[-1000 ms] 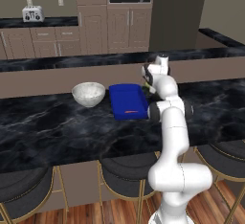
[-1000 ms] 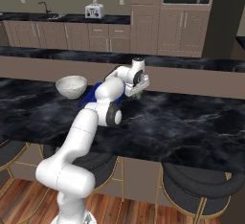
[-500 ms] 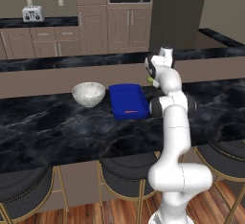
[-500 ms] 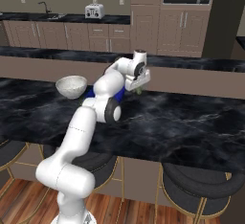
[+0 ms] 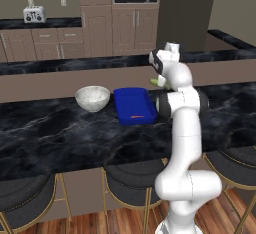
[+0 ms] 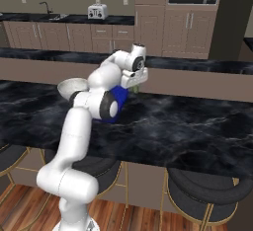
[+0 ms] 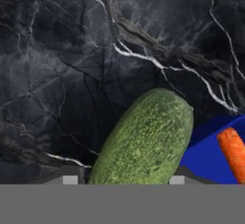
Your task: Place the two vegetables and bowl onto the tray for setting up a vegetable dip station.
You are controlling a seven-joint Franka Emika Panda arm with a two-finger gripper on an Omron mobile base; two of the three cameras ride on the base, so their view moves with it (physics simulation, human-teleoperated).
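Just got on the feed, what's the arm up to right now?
The arm has the green vegetable between its fingers, carried above the dark counter next to the blue tray. The carrot already lies in the tray. The bowl sits on the counter left of the tray, not loaded yet. The gripper is near the tray's far right corner.

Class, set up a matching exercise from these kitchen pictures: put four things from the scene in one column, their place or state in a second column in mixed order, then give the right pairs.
Things:
1. bowl
2. carrot
3. cucumber
4. toaster

Places or states:
A. lying in the blue tray
B. on the far back counter
C. between the fingers of the gripper, above the counter
D. on the dark counter, left of the tray

Pairs: 1-D, 2-A, 3-C, 4-B
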